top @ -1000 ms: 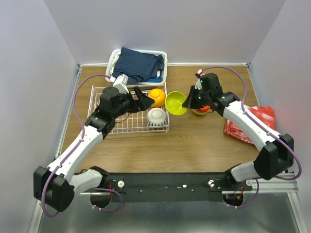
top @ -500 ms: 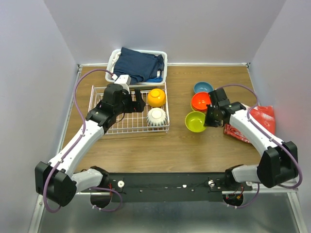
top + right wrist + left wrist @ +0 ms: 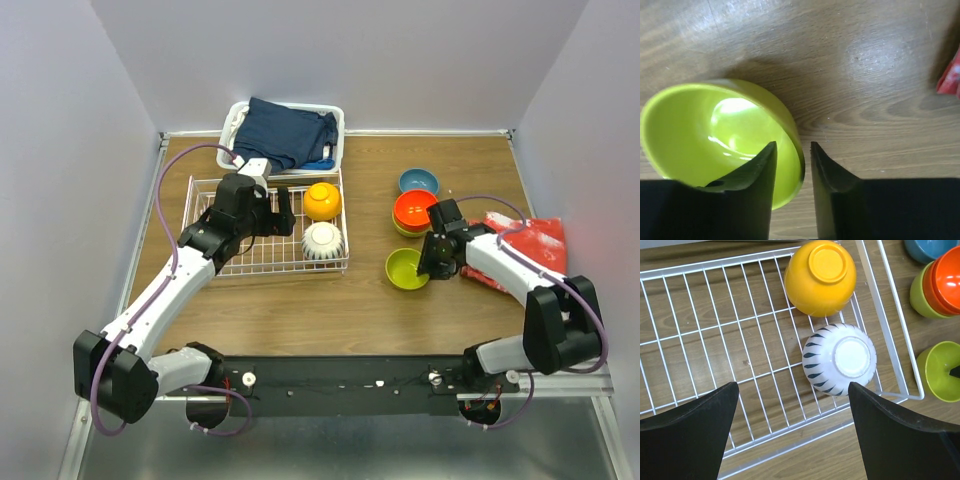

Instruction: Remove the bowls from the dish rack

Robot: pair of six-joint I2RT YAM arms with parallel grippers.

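The white wire dish rack [image 3: 215, 238] holds two upturned bowls: an orange-yellow bowl [image 3: 322, 200] [image 3: 821, 277] and a white ribbed bowl [image 3: 323, 241] [image 3: 840, 357]. My left gripper [image 3: 278, 217] [image 3: 792, 385] hovers over the rack just left of them, open wide and empty. On the table to the right, a lime-green bowl [image 3: 404, 269] [image 3: 705, 125] sits upright. My right gripper [image 3: 431, 258] [image 3: 793, 146] straddles its rim, one finger inside and one outside, with a gap at the rim. A blue bowl [image 3: 418, 181] and a red-orange bowl [image 3: 414, 209] nested in another lime-green one stand behind.
A white plastic basket [image 3: 232, 118] with dark blue cloth stands behind the rack. A red bag [image 3: 530, 240] lies at the right edge, under my right forearm. Walls close in the table on three sides.
My right arm carried the lime-green bowl down to the table in front of the red-orange stack, and its jaws have parted. My left gripper drew back over the rack and stayed wide open.
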